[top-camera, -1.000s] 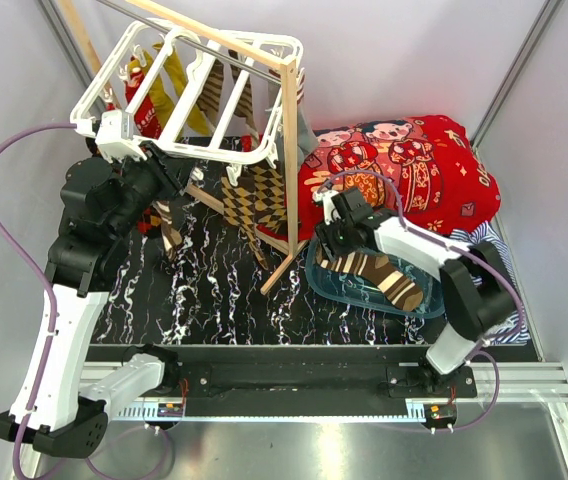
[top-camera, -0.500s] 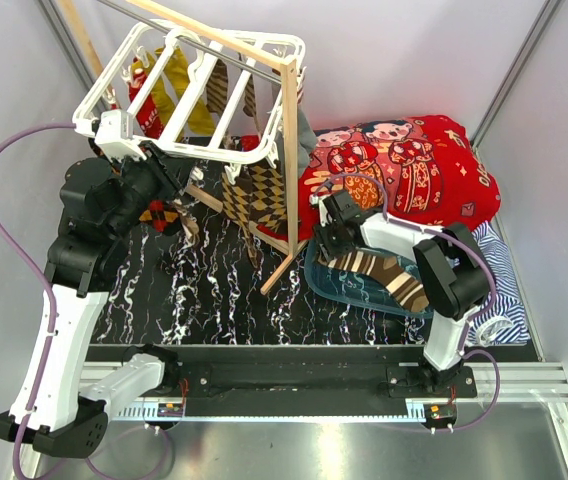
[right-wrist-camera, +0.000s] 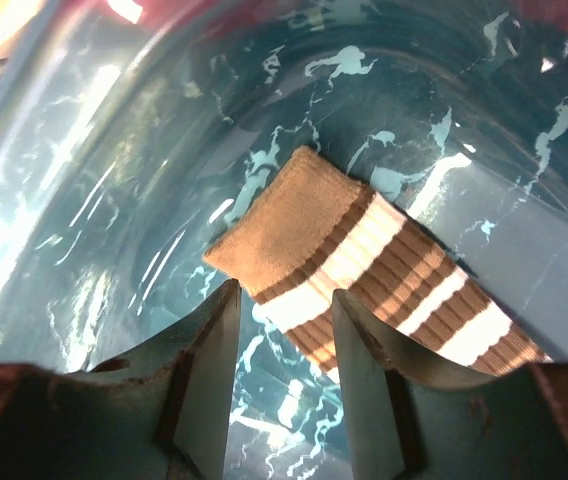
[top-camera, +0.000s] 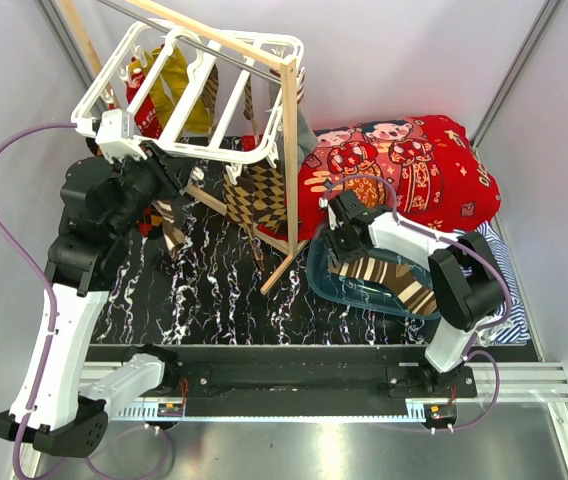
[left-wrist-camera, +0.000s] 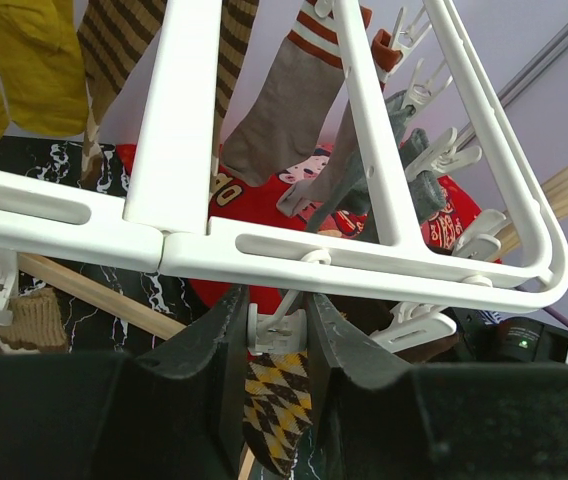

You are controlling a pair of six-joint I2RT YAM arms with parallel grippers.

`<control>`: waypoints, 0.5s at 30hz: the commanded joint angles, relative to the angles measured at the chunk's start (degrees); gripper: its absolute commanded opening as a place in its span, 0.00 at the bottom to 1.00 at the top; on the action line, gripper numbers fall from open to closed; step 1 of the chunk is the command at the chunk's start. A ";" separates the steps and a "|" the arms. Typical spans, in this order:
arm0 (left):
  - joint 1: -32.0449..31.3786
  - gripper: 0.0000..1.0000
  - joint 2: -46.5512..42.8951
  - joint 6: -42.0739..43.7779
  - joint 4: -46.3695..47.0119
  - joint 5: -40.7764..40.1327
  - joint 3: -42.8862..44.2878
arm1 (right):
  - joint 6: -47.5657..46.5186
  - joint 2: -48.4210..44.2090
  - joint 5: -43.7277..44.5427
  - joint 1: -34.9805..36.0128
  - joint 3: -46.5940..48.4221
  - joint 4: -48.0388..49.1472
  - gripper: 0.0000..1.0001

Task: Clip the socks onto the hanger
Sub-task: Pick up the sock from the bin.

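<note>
Likely limp, light striped sock (right-wrist-camera: 364,255) just ahead of spread right pincer (right-wrist-camera: 284,300): best nipped at cuff; left pincer (left-wrist-camera: 272,300) pinching clip (left-wrist-camera: 279,332) of hanger (left-wrist-camera: 364,262).

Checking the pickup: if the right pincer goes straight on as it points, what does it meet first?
Probably the striped sock, lying in the blue tub just ahead of the right pincer; depth is unclear.

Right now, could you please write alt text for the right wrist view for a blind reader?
A brown-and-cream striped sock lies flat in a translucent blue plastic tub. The right gripper is open, one finger on each side of the sock's near edge.
</note>
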 commanded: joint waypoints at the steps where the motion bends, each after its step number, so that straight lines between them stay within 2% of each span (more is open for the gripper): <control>1: 0.10 0.00 0.11 -0.07 -0.39 -0.14 2.38 | -2.98 -4.03 -1.86 -0.27 4.37 -1.30 0.49; 15: 0.10 0.00 -0.24 0.19 -0.66 -0.49 2.02 | -5.44 5.55 -1.07 -0.35 5.52 -1.39 0.41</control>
